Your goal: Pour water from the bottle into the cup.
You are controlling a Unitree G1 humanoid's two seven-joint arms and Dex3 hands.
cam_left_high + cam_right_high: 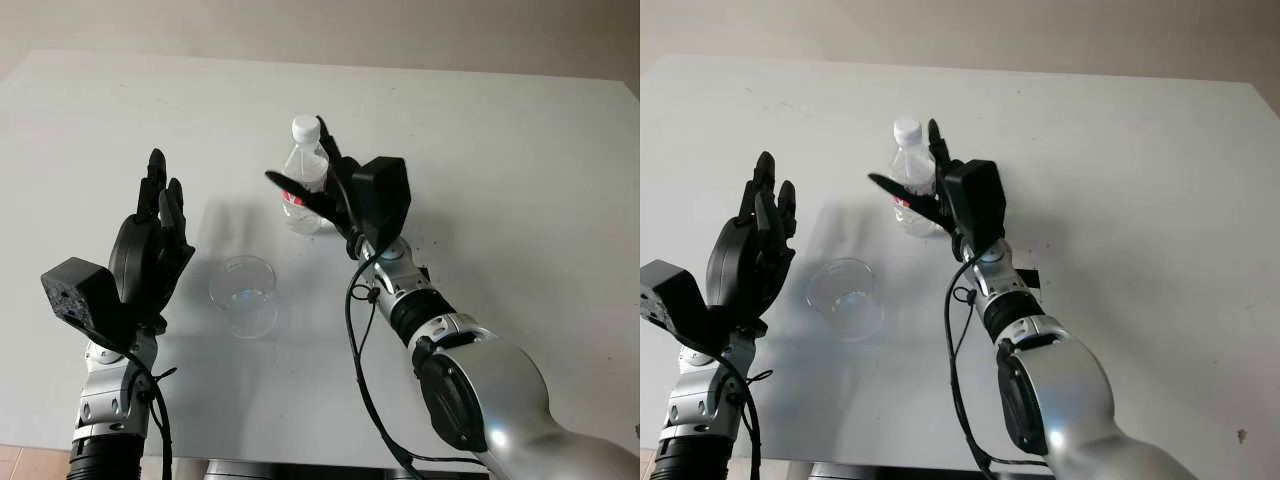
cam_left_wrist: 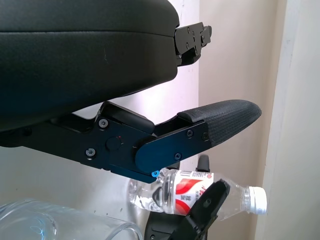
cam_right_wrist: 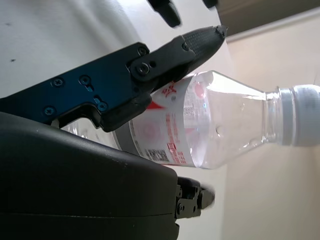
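A clear plastic water bottle (image 1: 908, 160) with a white cap and a red label stands upright on the table behind the cup. My right hand (image 1: 297, 150) reaches around it from the right, one finger on each side of the body, uncurled, with the palm close behind. In the right wrist view a finger (image 3: 165, 55) lies across the bottle's label (image 3: 170, 130). The clear cup (image 1: 243, 295) stands upright in front and to the left of the bottle. My left hand (image 1: 160, 200) is raised open to the left of the cup, holding nothing.
The white table (image 1: 500, 150) stretches wide on all sides, with its far edge at a beige wall. A black cable (image 1: 352, 330) hangs along my right forearm, near the cup's right side.
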